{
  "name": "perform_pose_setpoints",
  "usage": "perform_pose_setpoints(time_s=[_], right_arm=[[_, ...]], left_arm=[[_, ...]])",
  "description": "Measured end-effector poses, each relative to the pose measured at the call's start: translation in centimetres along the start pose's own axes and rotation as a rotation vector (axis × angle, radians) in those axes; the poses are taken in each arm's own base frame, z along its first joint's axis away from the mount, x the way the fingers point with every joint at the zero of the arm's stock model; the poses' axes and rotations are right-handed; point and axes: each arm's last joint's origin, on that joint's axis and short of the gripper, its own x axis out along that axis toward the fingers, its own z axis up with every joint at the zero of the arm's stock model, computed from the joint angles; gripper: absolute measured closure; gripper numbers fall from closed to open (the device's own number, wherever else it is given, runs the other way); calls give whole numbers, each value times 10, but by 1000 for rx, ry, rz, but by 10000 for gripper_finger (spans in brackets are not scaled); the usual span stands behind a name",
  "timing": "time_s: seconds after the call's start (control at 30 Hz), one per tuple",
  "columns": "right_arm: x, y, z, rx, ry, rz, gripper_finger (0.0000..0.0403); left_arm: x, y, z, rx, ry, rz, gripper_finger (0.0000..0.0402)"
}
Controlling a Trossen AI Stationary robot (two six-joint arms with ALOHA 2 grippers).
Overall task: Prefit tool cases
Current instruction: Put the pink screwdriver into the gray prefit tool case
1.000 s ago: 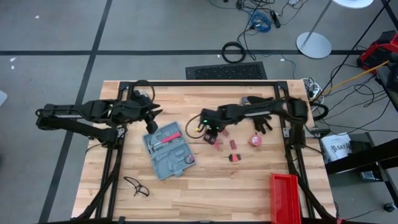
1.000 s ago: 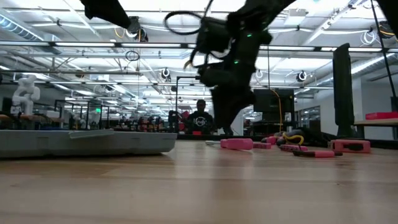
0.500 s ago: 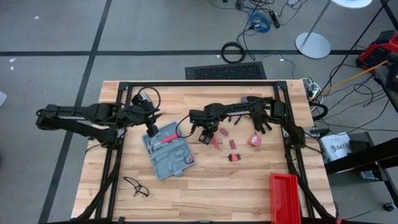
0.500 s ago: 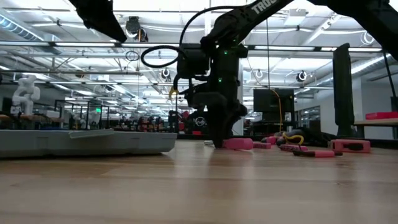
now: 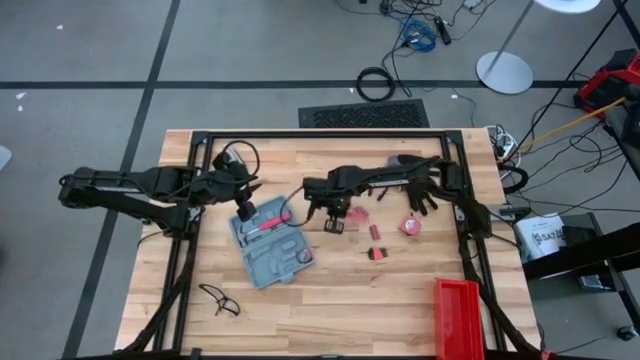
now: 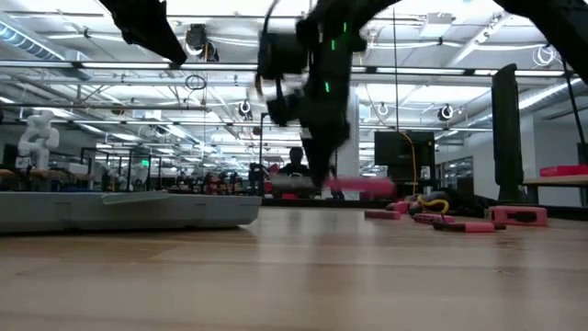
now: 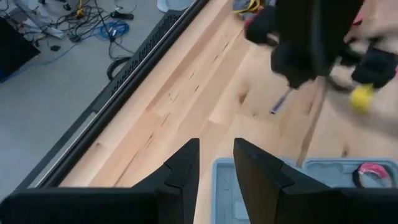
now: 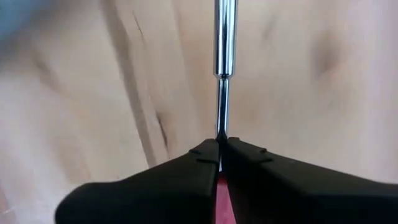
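Now the open tool case (image 5: 268,240) lies flat on the wooden table (image 5: 400,300), unchanged, left of centre. Compared with half a second ago, the right gripper (image 5: 334,214) has risen off the table just right of the case, carrying a red-handled screwdriver (image 6: 354,187), fingers clamped on its shaft. Above the case's far corner, the left gripper (image 5: 244,202) hovers, fingers slightly apart, empty.
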Motion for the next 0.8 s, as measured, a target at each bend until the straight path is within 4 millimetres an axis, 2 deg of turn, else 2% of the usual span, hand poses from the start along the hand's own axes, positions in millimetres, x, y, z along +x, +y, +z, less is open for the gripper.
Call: perform_pose_setpoints(time_s=[0.07, 0.17, 0.3, 0.5, 0.57, 0.73, 0.8], right_arm=[[-16, 1, 6, -85, -40, -32, 400], [-21, 1, 20, -216, -115, -79, 400], [-39, -4, 47, -337, -289, -150, 400], [-17, -1, 83, -573, -383, -213, 401], [-15, 3, 95, -650, -430, -239, 401], [17, 19, 114, -798, -431, -268, 401], [19, 27, 122, -835, -481, -291, 401]], left_arm=[[-7, 0, 2, -5, -20, -26, 295], [-23, 1, 9, -33, -97, -91, 295], [-46, 5, 17, -94, -253, -178, 295], [-70, 19, 15, -179, -370, -210, 295], [-74, 24, 13, -206, -382, -193, 295], [-79, 29, 10, -239, -396, -175, 295], [-78, 31, 8, -243, -383, -134, 295]])
